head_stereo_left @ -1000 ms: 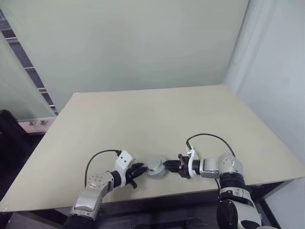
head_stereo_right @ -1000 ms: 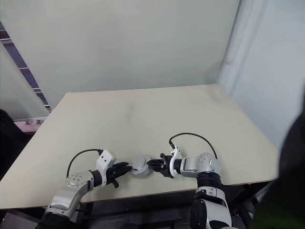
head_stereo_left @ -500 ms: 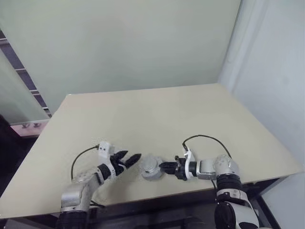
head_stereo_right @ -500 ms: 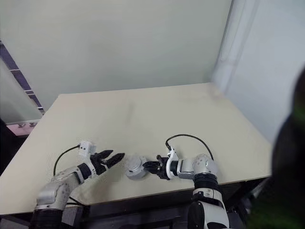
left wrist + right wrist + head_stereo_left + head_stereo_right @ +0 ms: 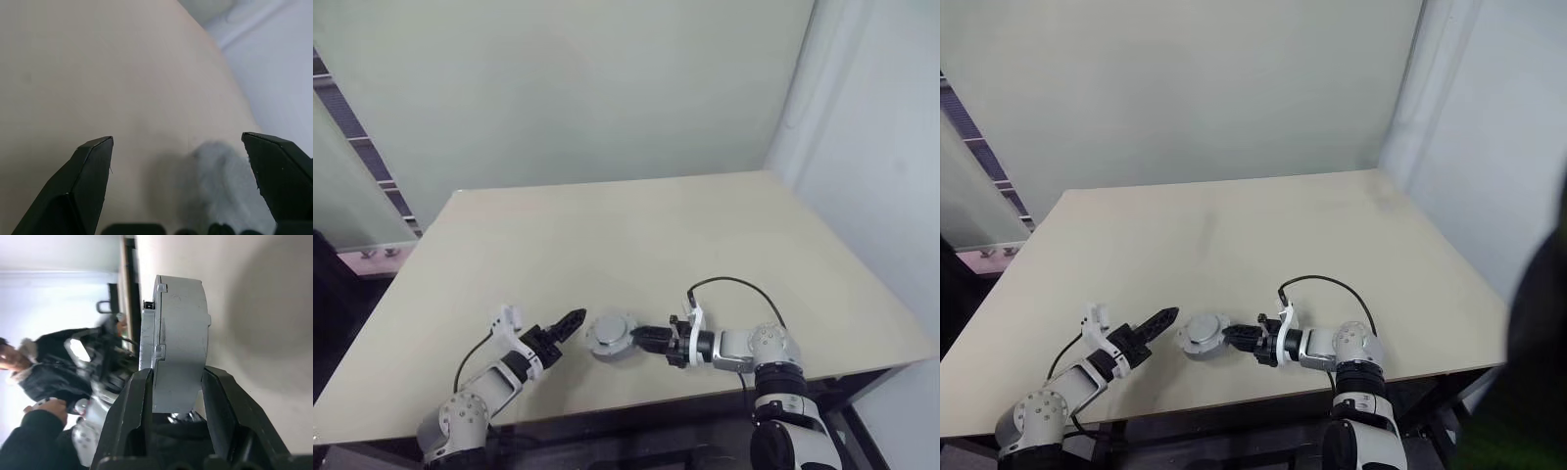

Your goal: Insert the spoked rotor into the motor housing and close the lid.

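The motor housing (image 5: 610,335) is a round grey metal body, held flat low over the table near its front. My right gripper (image 5: 637,336) is shut on it from the right, with one finger on each flat face (image 5: 178,357). A seam runs around the body, and I cannot tell the lid from the housing. The spoked rotor is hidden. My left gripper (image 5: 571,320) stands open a short way to the left of the housing, touching nothing. In the left wrist view the housing (image 5: 225,181) is a grey blur near one open finger (image 5: 93,171).
The beige table (image 5: 636,235) stretches far ahead and to both sides, with its front edge (image 5: 636,397) just below the arms. A white wall (image 5: 891,176) stands close on the right. A person in a dark jacket (image 5: 44,377) is behind the robot.
My left gripper has opened, let go of the housing and drawn back to the left, rolling as it went. The right gripper has kept its grip and risen slightly.
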Motion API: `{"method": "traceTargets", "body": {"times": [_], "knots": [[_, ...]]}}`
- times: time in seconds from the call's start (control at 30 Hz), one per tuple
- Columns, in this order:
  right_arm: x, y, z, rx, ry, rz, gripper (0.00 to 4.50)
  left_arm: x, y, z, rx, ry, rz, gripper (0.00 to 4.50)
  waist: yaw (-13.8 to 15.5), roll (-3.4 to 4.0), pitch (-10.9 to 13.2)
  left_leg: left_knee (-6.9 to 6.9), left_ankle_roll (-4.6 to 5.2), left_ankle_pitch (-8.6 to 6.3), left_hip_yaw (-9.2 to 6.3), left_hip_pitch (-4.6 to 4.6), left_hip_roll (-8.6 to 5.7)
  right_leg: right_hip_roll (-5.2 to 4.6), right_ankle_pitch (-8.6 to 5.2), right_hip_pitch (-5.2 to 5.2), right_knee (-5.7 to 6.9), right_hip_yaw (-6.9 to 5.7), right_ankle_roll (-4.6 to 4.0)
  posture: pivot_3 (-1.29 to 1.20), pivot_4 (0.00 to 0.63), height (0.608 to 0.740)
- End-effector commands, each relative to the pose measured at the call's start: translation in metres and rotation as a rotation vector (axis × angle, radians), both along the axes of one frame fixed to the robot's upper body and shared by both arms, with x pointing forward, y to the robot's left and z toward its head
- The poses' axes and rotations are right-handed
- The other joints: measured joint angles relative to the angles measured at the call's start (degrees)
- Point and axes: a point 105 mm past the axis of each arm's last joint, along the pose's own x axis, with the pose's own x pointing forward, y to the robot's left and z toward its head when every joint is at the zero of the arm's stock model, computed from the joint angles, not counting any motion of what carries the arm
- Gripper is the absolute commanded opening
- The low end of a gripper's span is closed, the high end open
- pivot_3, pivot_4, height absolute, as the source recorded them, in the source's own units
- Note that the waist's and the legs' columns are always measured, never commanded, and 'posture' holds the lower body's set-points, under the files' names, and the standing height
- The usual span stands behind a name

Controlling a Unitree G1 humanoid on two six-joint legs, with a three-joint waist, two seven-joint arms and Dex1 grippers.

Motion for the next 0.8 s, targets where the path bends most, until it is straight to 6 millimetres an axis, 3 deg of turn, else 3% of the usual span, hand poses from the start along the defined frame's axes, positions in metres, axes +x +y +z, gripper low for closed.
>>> {"method": "traceTargets", "body": {"times": [0.03, 0.3, 0.8], "knots": [[0.011, 0.003, 0.035, 0.126, -0.114, -0.020, 1.22, 0.003, 0.004, 0.015, -0.088, -0.042, 0.045, 4.50, 0.1, -0.01, 0.0, 0.00, 0.00, 0.00, 0.00, 0.00, 0.00, 0.00, 0.00, 0.00, 0.00, -0.01, 0.00, 0.00, 0.000, 0.740], [0.012, 0.011, 0.050, 0.151, -0.163, -0.003, 1.22, 0.007, -0.013, 0.033, -0.320, -0.095, 0.086, 4.50, 0.1, -0.16, 0.1, 0.01, -0.01, -0.01, 0.00, -0.03, -0.01, -0.01, 0.00, -0.01, -0.03, 0.00, 0.00, 0.00, 0.000, 0.740], [0.007, 0.018, 0.052, 0.125, -0.184, 0.027, 1.22, 0.004, -0.057, 0.029, -0.434, -0.050, -0.026, 4.50, 0.2, -0.20, 0.1, 0.03, -0.02, -0.01, 0.00, -0.13, -0.06, -0.01, -0.01, -0.02, -0.13, 0.02, -0.01, 0.00, 0.000, 0.740]]}}
